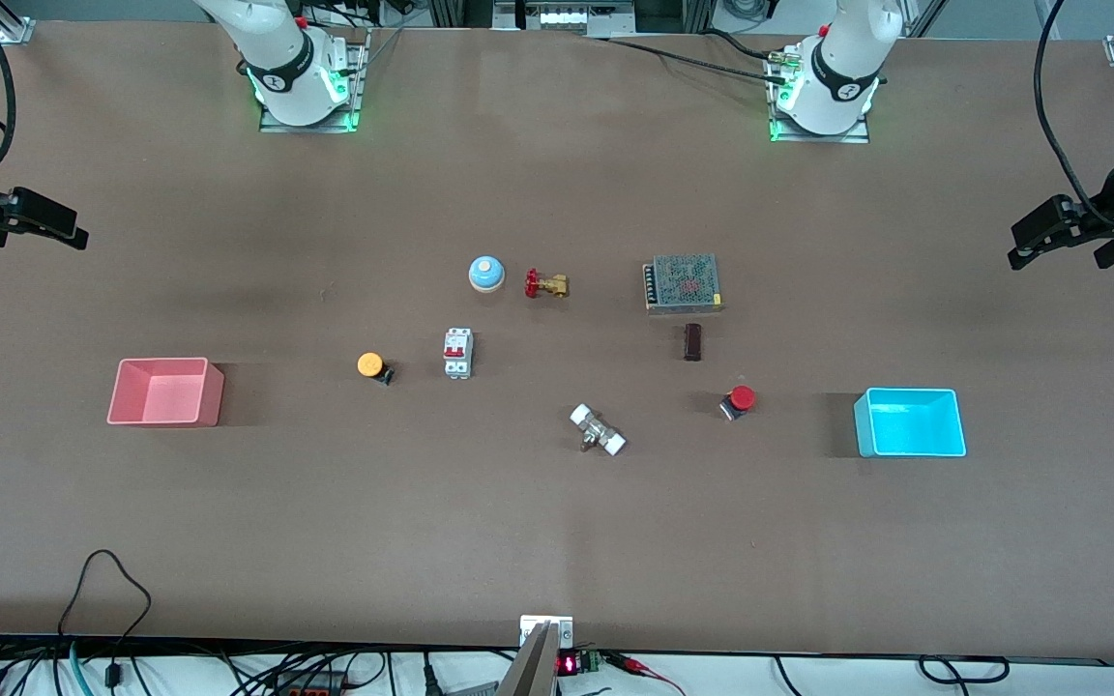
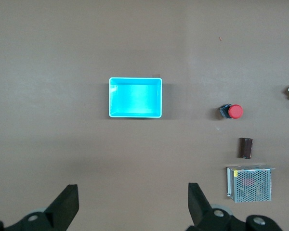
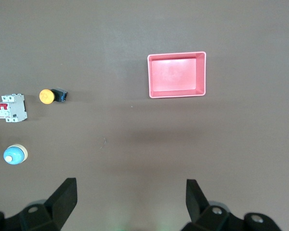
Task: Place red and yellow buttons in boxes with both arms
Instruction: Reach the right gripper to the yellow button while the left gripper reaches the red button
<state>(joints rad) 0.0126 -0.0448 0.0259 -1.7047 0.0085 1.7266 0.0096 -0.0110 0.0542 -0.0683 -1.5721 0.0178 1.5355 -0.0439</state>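
The yellow button (image 1: 370, 365) lies on its side on the table, between the pink-red box (image 1: 165, 418) and the white breaker; it also shows in the right wrist view (image 3: 47, 96). The red button (image 1: 740, 399) lies beside the cyan-blue box (image 1: 910, 422) and shows in the left wrist view (image 2: 234, 111). Both boxes are empty, and each shows in a wrist view: the cyan box (image 2: 135, 97) and the pink box (image 3: 177, 75). My left gripper (image 1: 1026, 246) (image 2: 133, 192) hangs open and empty over the table's left-arm end. My right gripper (image 1: 69, 229) (image 3: 131, 187) hangs open and empty over the right-arm end.
In the middle of the table lie a white breaker with red switches (image 1: 457, 353), a blue-and-white bell (image 1: 485, 274), a brass valve with a red handwheel (image 1: 547, 284), a mesh power supply (image 1: 682, 282), a dark brown block (image 1: 692, 341) and a white-ended fitting (image 1: 598, 430).
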